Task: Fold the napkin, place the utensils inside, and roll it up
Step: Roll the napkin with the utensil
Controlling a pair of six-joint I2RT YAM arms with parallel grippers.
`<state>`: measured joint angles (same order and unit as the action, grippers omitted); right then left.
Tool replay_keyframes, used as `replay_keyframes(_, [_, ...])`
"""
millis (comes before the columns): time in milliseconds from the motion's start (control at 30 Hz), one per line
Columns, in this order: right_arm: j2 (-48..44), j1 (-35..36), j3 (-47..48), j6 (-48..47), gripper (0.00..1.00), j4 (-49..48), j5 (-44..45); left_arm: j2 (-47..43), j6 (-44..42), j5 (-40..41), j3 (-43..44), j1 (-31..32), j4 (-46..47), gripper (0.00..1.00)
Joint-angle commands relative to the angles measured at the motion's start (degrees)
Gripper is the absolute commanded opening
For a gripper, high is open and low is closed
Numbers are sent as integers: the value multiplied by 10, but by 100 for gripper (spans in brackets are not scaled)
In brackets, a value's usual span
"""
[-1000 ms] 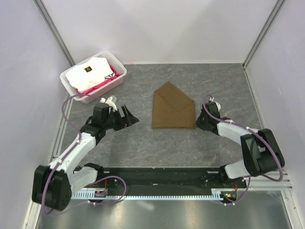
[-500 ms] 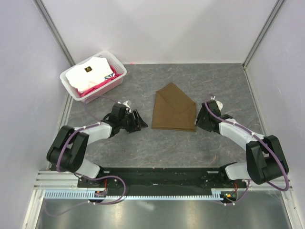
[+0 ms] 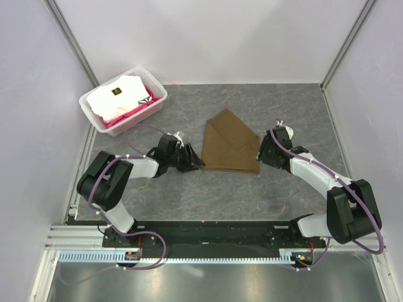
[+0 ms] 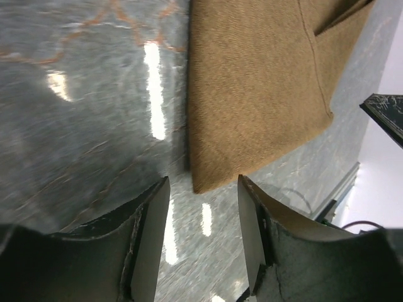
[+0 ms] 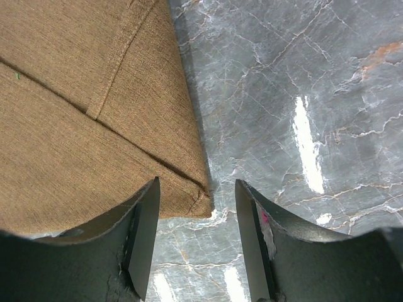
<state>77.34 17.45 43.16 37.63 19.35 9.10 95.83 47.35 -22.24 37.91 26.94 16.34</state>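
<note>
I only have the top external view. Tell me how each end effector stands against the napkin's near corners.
Observer: In the left wrist view, the left end effector is open. The napkin points one corner into the gap at its fingertips and touches neither finger.
Operator: Now the right one.
Observer: The right end effector is open too. The napkin's other near corner lies in the gap between its fingers, unclamped.
Operator: Report the layers at that corner.
Observer: The right wrist view shows at least two stacked layers there, their edges nearly aligned.
</note>
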Motion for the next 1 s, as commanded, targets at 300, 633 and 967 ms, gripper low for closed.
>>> replay_keyframes(300, [-19,-2,18,-11,60,-7,-5,50,15,22,16,17,-29,45])
replay_keyframes(633, [-38,3,10,-75,60,-48,-49,65,12,23,29,18,-32,24])
replay_keyframes(967, [-68,92,6,-175,61,-96,-23,15,-14,18,68,17,-101,2])
